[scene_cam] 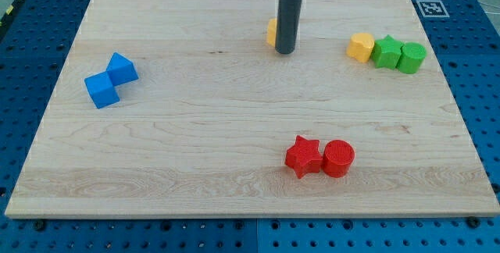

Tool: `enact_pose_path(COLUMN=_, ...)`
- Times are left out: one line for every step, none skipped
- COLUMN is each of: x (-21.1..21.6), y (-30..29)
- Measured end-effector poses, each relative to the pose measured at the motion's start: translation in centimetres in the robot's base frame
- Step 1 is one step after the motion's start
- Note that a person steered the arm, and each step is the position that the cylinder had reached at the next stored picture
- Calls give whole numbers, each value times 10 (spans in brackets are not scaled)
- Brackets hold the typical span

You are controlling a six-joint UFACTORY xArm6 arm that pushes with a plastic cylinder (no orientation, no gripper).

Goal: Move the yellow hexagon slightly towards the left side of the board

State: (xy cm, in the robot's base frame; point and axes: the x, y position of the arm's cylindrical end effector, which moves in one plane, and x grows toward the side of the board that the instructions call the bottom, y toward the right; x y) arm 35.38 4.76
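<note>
A yellow block point(271, 31) lies near the top middle of the wooden board point(234, 128). The rod hides its right part, so I cannot make out its shape. My tip point(285, 51) rests on the board right against this block's right, lower side. A second yellow block point(361, 47), with a rounded, many-sided look, lies at the view's upper right, apart from my tip.
Two green blocks point(386, 51) point(412, 56) sit in a row touching the second yellow block's right side. A blue cube and a blue triangular block touch each other at the left. A red star point(303, 156) and a red cylinder point(338, 158) sit together at the lower middle.
</note>
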Motion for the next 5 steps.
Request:
enact_pose_path(x=-10, y=5)
enact_pose_path(x=-24, y=37)
enact_pose_path(x=-42, y=42)
enact_pose_path(x=-49, y=11)
enact_pose_path(x=-42, y=-27)
